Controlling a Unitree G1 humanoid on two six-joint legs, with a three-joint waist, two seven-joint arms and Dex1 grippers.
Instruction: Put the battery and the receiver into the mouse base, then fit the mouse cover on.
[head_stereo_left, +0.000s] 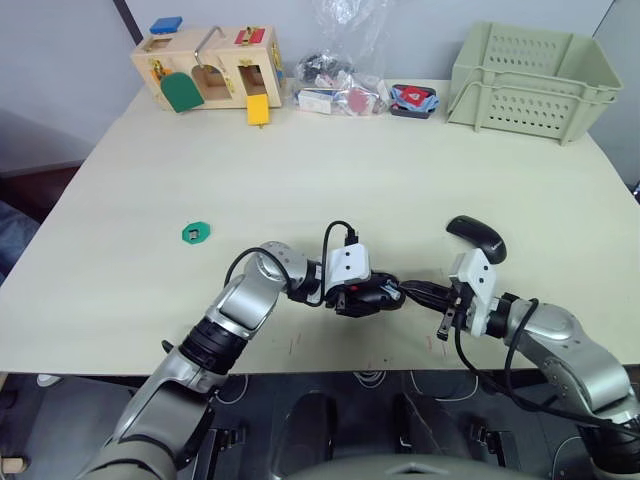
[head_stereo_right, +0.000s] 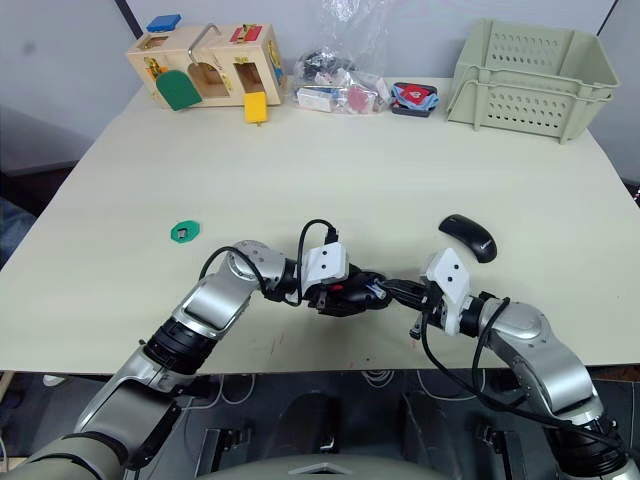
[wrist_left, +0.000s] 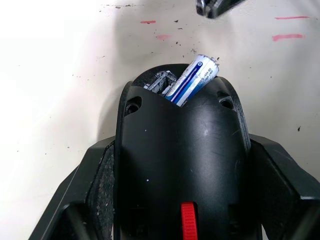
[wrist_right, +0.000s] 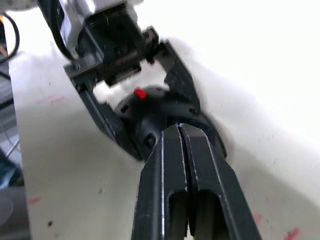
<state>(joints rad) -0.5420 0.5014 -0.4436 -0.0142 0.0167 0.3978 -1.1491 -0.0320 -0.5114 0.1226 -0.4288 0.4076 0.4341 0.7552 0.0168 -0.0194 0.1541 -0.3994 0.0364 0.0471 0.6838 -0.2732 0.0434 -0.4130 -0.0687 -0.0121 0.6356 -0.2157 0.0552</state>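
1. While the left tool (head_stereo_left: 372, 297) clamps the base (wrist_left: 182, 165) between its two fingers at the counter's (head_stereo_left: 330, 170) near edge, you have the battery (wrist_left: 192, 80) only half seated: one end is down in its bay, the other sticks up and out past the base's far rim, tilted.
2. Your right tool (wrist_right: 179, 131) has its fingers pressed together with nothing between them, tips resting on or just above the base's rim, right by the battery's raised end.
3. Mind the one relation that counts: the battery's long axis runs roughly along the base's length, towards the right tool, so the proud end faces your right arm. That arm looks the nearer one for the push.
4. I judge the next move a downward press on the raised end, with the left tool holding the base steady. A push along the axis may pop the battery out instead.
5. Note the cover (head_stereo_left: 477, 237) lying on the counter just beyond the right wrist, apart from the base, untouched.
6. I cannot make out the receiver.
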